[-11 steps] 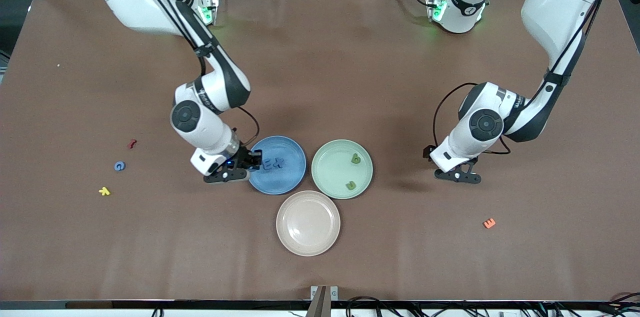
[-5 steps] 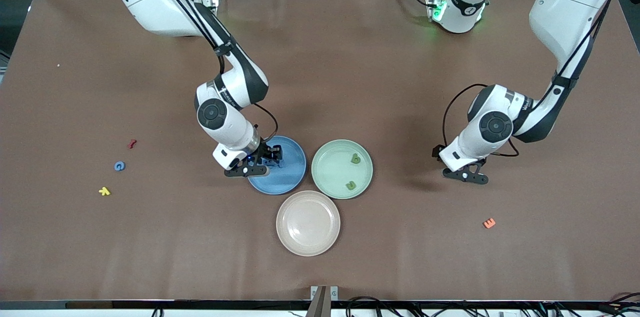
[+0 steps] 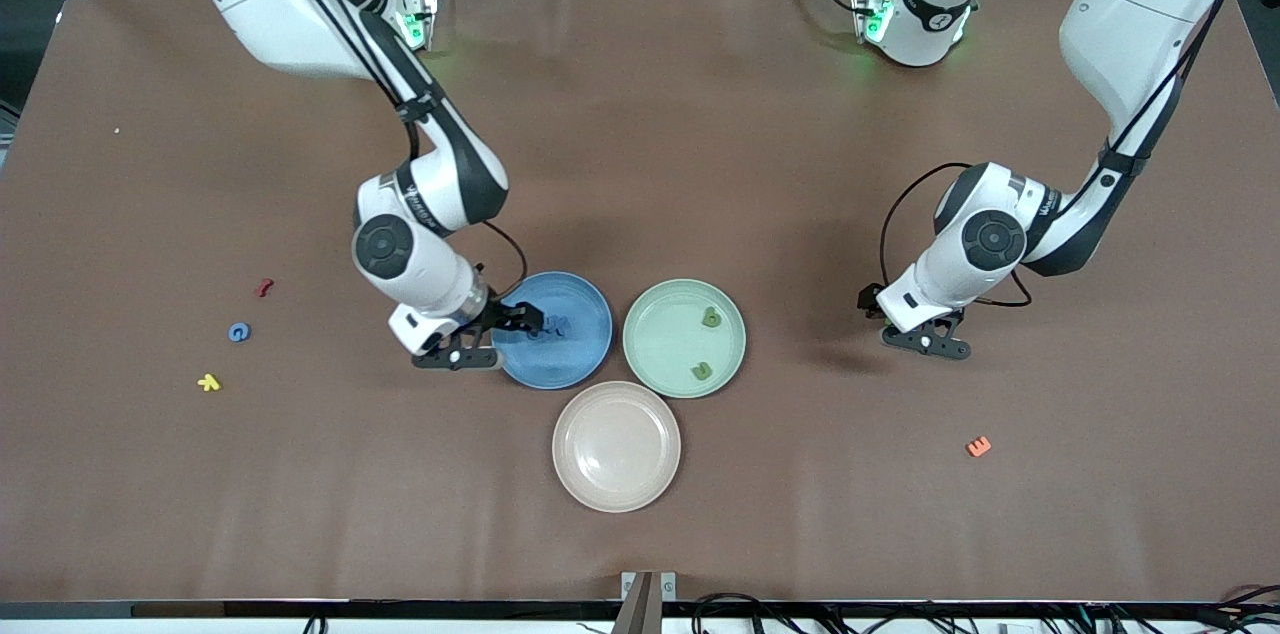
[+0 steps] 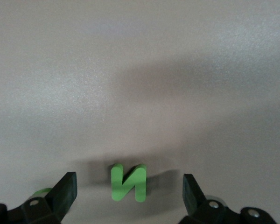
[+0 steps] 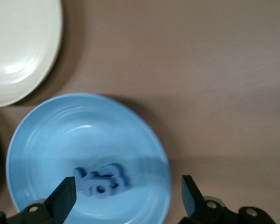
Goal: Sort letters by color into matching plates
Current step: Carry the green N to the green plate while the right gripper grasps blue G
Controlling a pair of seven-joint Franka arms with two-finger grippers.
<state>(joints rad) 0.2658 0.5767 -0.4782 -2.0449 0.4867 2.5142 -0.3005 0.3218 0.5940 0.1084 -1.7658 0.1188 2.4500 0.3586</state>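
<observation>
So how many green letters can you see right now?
3. Two lie in the pale green plate, one farther from the front camera than the other. An N lies on the table under the left gripper. A fourth may be hidden.

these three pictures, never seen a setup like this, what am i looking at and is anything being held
Two robot arms work at a brown table. The big picture looks down from across it; the other two come from cameras on the wrists. The right gripper, open and holding nothing, is over the blue plate, where blue letters lie. The left gripper, open too, is above a green letter. The green plate has two green letters. A beige plate and stray letters lie about.
</observation>
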